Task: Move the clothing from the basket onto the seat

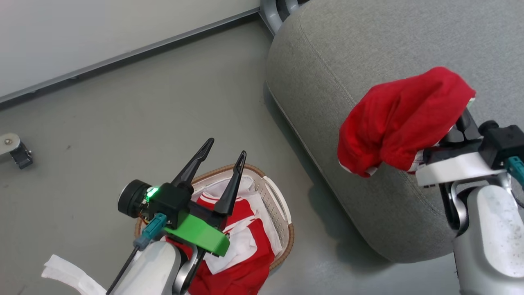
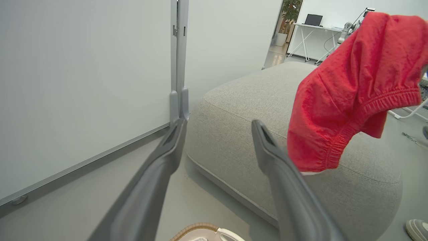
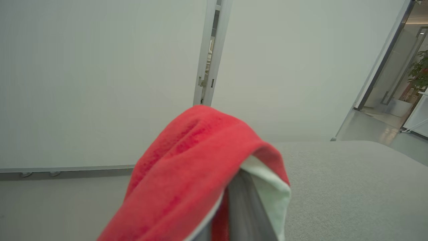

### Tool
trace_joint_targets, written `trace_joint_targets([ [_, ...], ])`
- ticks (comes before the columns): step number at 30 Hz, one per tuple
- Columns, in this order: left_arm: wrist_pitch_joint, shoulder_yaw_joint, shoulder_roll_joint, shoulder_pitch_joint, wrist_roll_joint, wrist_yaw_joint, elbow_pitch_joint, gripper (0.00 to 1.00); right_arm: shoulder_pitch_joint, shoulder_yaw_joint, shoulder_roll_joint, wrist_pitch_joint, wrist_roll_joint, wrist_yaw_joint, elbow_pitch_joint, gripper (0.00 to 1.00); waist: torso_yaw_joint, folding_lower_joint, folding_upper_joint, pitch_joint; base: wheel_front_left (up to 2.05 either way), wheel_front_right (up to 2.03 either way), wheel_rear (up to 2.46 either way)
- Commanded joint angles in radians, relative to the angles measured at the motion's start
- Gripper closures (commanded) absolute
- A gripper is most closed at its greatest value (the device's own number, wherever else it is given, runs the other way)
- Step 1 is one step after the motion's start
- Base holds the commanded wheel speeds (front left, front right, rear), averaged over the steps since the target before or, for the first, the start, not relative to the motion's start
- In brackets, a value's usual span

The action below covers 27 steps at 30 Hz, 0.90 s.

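A smooth pale grey floor (image 1: 135, 119) is stretching out to flat white partition wall panels (image 2: 83, 83), which are meeting at a slim grey metal post (image 2: 179, 50). Beyond them, a white trestle-legged desk (image 2: 312, 27) is carrying a dark laptop (image 2: 313, 19), and a leafy green potted plant (image 2: 290, 10) is standing beside it. Soft, even light is washing the panels.

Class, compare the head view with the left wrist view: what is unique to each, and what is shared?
Head view: clothing heaped in the basket; the right pincer shut on the red garment. Left wrist view: a desk with a laptop, a plant. Both: the grey seat, the basket's rim, that garment, the open left pincer.
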<state>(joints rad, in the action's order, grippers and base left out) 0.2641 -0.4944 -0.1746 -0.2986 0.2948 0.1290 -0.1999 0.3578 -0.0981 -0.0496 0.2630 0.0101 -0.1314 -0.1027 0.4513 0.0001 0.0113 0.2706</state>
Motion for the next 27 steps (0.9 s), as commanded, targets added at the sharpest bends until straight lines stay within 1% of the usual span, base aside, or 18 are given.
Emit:
trace_joint_targets([
  [1, 0.001, 0.0, -0.01, -0.02, -0.01, 0.003, 0.006, 0.0, 0.033, -0.011, -0.002, 0.003, 0.011, 0.001, -0.004, 1.0, -0.009, -0.0001, -0.0113, 0.037, 0.0, 0.0, 0.0],
  [5, 0.001, -0.009, -0.011, -0.043, -0.009, 0.003, 0.024, 0.0, 0.14, -0.061, -0.002, 0.003, 0.044, 0.001, -0.027, 1.0, -0.051, -0.0001, -0.0113, 0.083, 0.0, 0.0, 0.0],
  [7, 0.001, -0.011, -0.016, -0.056, -0.013, 0.003, 0.031, 0.0, 0.216, -0.091, -0.002, 0.003, 0.088, 0.001, -0.038, 1.0, -0.077, -0.0001, -0.0113, 0.109, 0.0, 0.0, 0.0],
  [9, 0.001, -0.017, -0.02, -0.071, -0.015, 0.003, 0.038, 0.0, 0.298, -0.139, -0.003, 0.003, 0.128, 0.002, -0.052, 1.0, -0.107, -0.0001, -0.0113, 0.139, 0.0, 0.0, 0.0],
  [12, 0.001, -0.029, -0.022, -0.094, -0.021, 0.003, 0.046, 0.0, 0.428, -0.24, -0.003, 0.003, 0.193, 0.001, -0.087, 1.0, -0.16, -0.0001, -0.0113, 0.185, 0.0, 0.0, 0.0],
  [14, 0.001, -0.034, -0.022, -0.106, -0.025, 0.003, 0.052, 0.0, 0.508, -0.3, -0.032, 0.003, 0.228, 0.001, -0.123, 1.0, -0.195, -0.0001, -0.0113, 0.213, 0.0, 0.0, 0.0],
  [16, 0.001, -0.036, -0.02, -0.117, -0.028, 0.003, 0.059, 0.0, 0.578, -0.344, -0.079, 0.002, 0.259, 0.001, -0.176, 1.0, -0.228, -0.0001, -0.0113, 0.24, 0.0, 0.0, 0.0],
  [21, 0.001, -0.043, -0.019, -0.135, -0.027, 0.003, 0.077, 0.0, 0.712, -0.434, -0.243, -0.011, 0.301, 0.002, -0.347, 1.0, -0.309, -0.0001, -0.0113, 0.313, 0.0, 0.0, 0.0],
  [23, 0.001, -0.04, -0.02, -0.139, -0.035, 0.003, 0.087, 0.0, 0.736, -0.453, -0.299, -0.033, 0.327, 0.001, -0.401, 1.0, -0.332, -0.0001, -0.0113, 0.341, 0.0, 0.0, 0.0],
  [27, 0.001, -0.029, -0.024, -0.143, -0.041, 0.003, 0.103, 0.0, 0.749, -0.465, -0.362, -0.099, 0.354, 0.001, -0.497, 1.0, -0.362, -0.0001, -0.0113, 0.399, 0.0, 0.0, 0.0],
])
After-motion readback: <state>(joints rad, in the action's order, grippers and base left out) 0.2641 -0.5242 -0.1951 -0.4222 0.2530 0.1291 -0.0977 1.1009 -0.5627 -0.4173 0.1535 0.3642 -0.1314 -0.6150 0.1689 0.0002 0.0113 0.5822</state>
